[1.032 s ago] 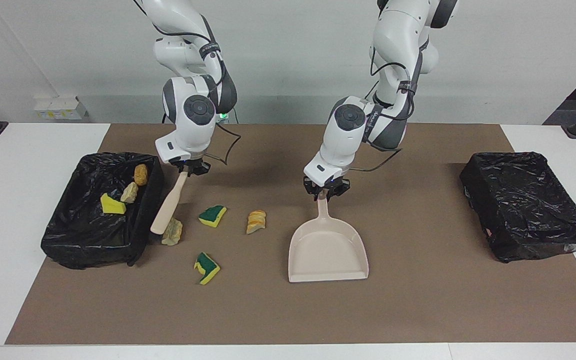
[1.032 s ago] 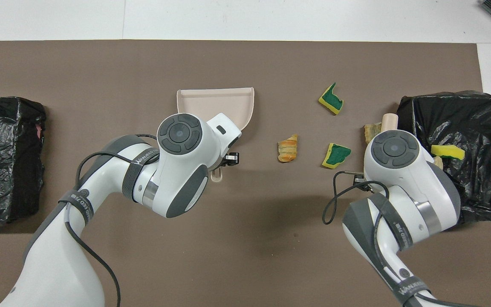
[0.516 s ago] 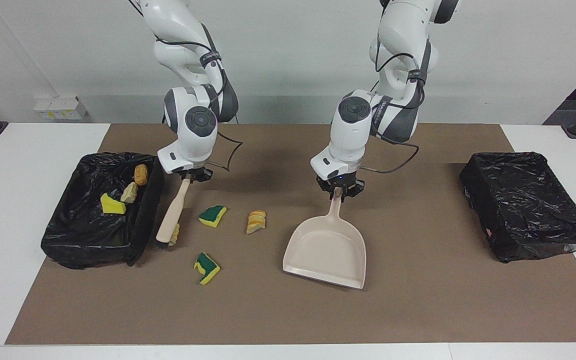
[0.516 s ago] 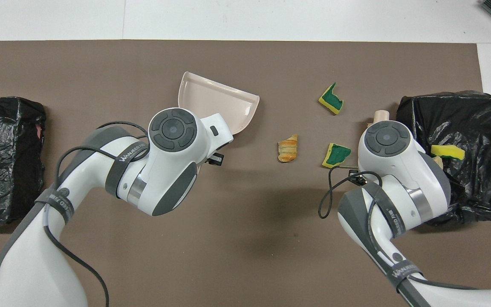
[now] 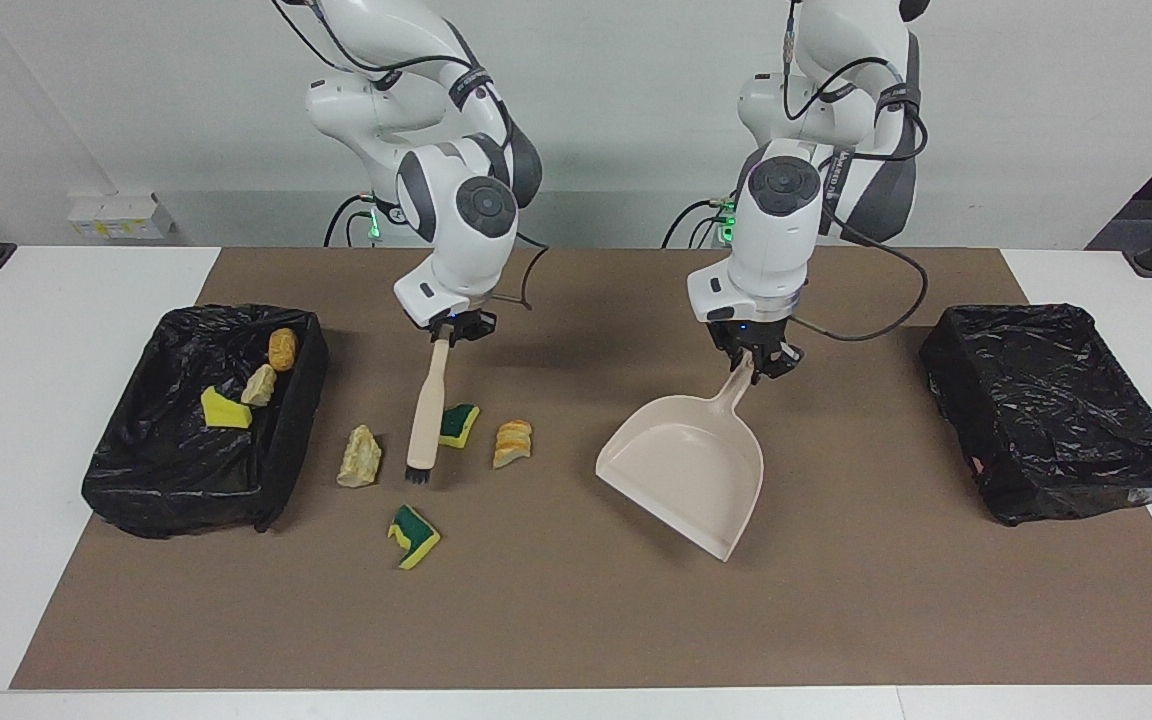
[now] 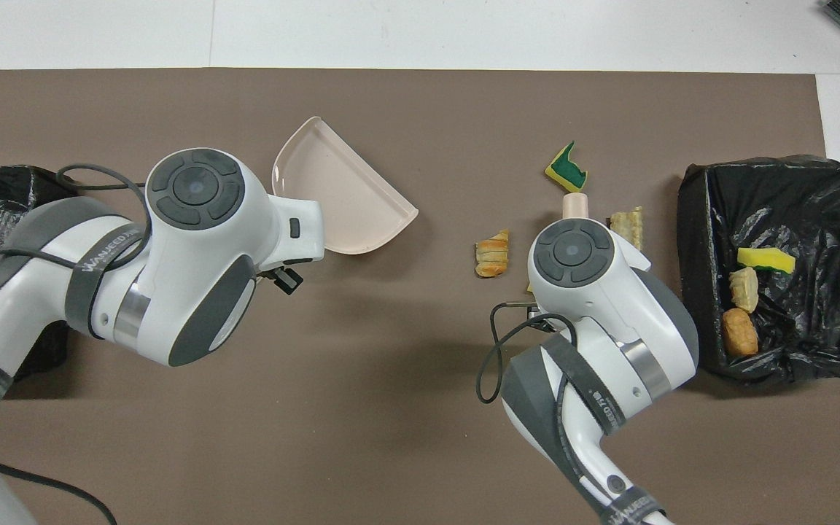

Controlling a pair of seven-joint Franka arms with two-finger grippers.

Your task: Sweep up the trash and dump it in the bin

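Note:
My right gripper (image 5: 448,333) is shut on the top of the beige brush (image 5: 429,410). The brush hangs bristles down between a tan chunk (image 5: 360,456) and a green-and-yellow sponge piece (image 5: 459,425) that it partly hides. An orange bread chunk (image 5: 513,443) and another sponge piece (image 5: 414,535) also lie on the mat. Three scraps of trash lie in the black-lined bin (image 5: 136,480) at the right arm's end. My left gripper (image 5: 758,362) is shut on the handle of the beige dustpan (image 5: 686,470), which is tilted over the mat's middle. In the overhead view the wrists hide most of both grippers.
A second black-bagged bin (image 5: 1051,410) sits at the left arm's end of the table. The brown mat (image 5: 576,620) covers most of the white table. A small white box (image 5: 116,215) stands by the wall at the right arm's end.
My right gripper carried the brush away from the bin toward the table's middle, uncovering the tan chunk. My left gripper rose and shifted toward the left arm's end, swinging and tilting the dustpan.

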